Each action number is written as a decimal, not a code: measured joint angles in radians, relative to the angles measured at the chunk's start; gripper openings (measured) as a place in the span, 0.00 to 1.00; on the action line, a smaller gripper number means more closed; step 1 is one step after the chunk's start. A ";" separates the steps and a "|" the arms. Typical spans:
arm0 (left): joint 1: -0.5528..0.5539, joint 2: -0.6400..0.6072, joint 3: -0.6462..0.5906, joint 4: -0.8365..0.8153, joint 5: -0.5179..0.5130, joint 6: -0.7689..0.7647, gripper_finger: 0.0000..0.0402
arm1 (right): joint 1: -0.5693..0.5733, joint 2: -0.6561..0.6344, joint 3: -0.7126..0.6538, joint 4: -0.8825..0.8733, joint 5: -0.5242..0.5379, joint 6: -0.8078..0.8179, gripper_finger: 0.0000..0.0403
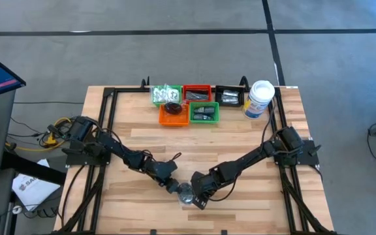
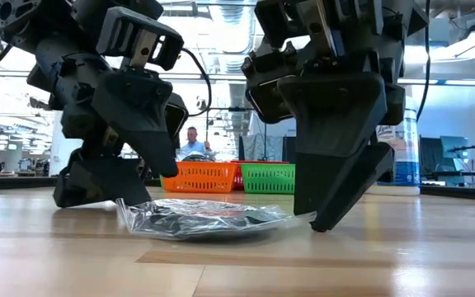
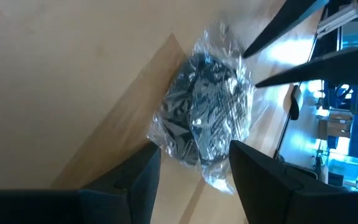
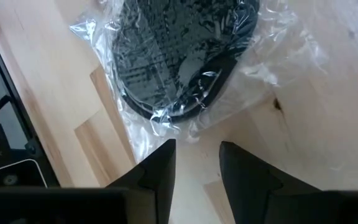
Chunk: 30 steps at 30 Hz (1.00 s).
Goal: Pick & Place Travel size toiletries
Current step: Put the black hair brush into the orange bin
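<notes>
A clear plastic packet with a black round piece inside [image 1: 186,193] lies flat on the wood near the table's near edge; it also shows in the low view [image 2: 204,220]. Both arms reach down to it. My left gripper [image 3: 194,177] is open, its fingers standing on either side of the packet's [image 3: 207,112] left edge. My right gripper [image 4: 197,165] comes from the packet's right side, open by a narrow gap, with the packet [image 4: 179,56] just ahead of its tips. My left gripper slants down from the table's left; the packet's plastic edge [image 3: 219,180] reaches in between its fingers, but I cannot tell whether either finger touches it. My right gripper slants down from the right with a fingertip [image 2: 320,221] on the table at the packet's right plastic edge [image 2: 302,216]; I cannot tell whether it touches.
Along the far edge stand an orange tray [image 1: 173,117], a green tray [image 1: 204,113], a red tray [image 1: 196,93], a black tray [image 1: 229,96], clear packets with white contents [image 1: 164,95] and a tall white canister [image 1: 260,98]. A person [image 2: 192,142] stands far behind the table.
</notes>
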 joint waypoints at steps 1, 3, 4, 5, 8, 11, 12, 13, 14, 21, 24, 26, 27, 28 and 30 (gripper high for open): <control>0.004 0.000 0.000 0.003 0.000 0.002 0.46 | 0.000 0.000 0.000 0.000 0.000 0.000 0.29; 0.013 0.001 0.000 0.008 -0.001 0.006 0.46 | 0.000 0.000 0.000 0.000 0.000 -0.001 0.29; 0.017 0.001 -0.001 0.012 0.000 0.008 0.46 | 0.000 0.001 0.000 0.000 0.001 -0.001 0.29; 0.021 0.002 -0.001 0.020 0.001 0.018 0.46 | 0.000 0.001 0.000 0.001 0.001 -0.001 0.29; 0.032 0.004 -0.002 0.045 0.003 0.033 0.46 | -0.001 0.001 0.000 0.001 0.001 -0.001 0.29; 0.037 0.004 0.000 0.047 0.022 0.037 0.46 | -0.003 0.001 -0.001 0.001 0.002 -0.001 0.29; 0.036 0.004 0.000 0.047 0.025 0.039 0.46 | -0.004 0.001 -0.001 0.001 0.002 -0.001 0.29; 0.036 0.004 0.000 0.047 0.028 0.043 0.46 | -0.006 0.002 -0.001 0.002 0.002 -0.002 0.29; 0.035 0.004 0.000 0.048 0.034 0.050 0.46 | -0.006 0.002 -0.001 0.003 0.002 -0.002 0.29; 0.032 0.004 0.000 0.086 0.095 0.136 0.46 | -0.016 0.003 -0.002 0.005 0.005 -0.012 0.29; 0.029 0.004 0.001 0.110 0.104 0.156 0.46 | -0.025 0.003 -0.002 0.005 0.004 -0.020 0.29; 0.029 0.004 0.001 0.111 0.104 0.156 0.46 | -0.028 0.003 -0.002 0.005 0.005 -0.023 0.29; 0.029 0.004 0.001 0.111 0.104 0.158 0.46 | -0.029 0.003 -0.002 0.006 0.005 -0.026 0.28; 0.029 0.004 0.001 0.111 0.104 0.159 0.46 | -0.028 0.003 -0.002 0.006 0.006 -0.027 0.27; 0.029 0.004 0.001 0.112 0.103 0.159 0.46 | -0.028 0.003 -0.003 0.011 0.009 -0.028 0.26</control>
